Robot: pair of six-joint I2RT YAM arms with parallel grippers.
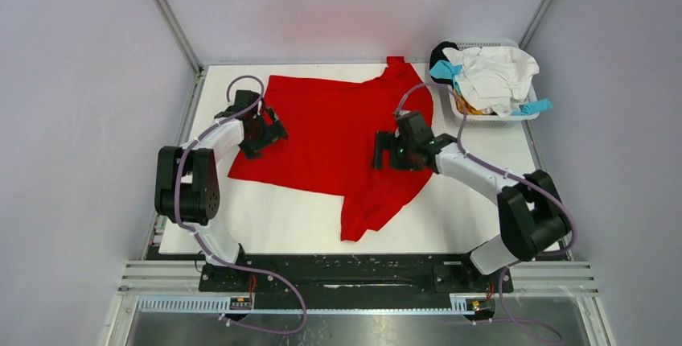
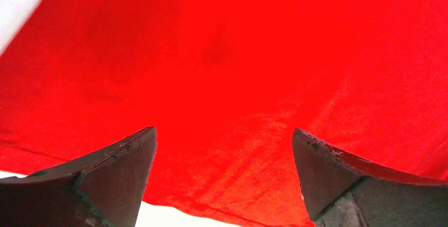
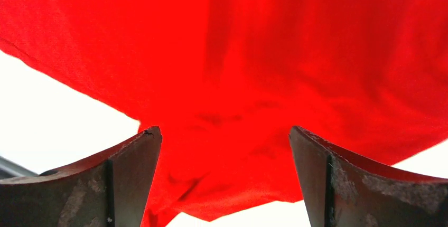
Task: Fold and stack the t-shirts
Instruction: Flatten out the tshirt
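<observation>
The large red t-shirt (image 1: 330,133) lies spread on the white table, one sleeve hanging toward the near edge and one at the far right. My left gripper (image 1: 265,131) is open over the shirt's left edge; the left wrist view shows red cloth (image 2: 227,79) between its spread fingers (image 2: 121,174) and nothing held. My right gripper (image 1: 392,153) is open above the shirt's right part; its wrist view shows rumpled red cloth (image 3: 238,79) between the spread fingers (image 3: 132,179). White, teal, orange and black t-shirts (image 1: 495,76) are piled in the basket.
The white lattice basket (image 1: 515,116) stands at the table's far right corner. White table surface (image 1: 273,217) shows in front of the shirt and to its right. Grey walls and a metal frame enclose the table.
</observation>
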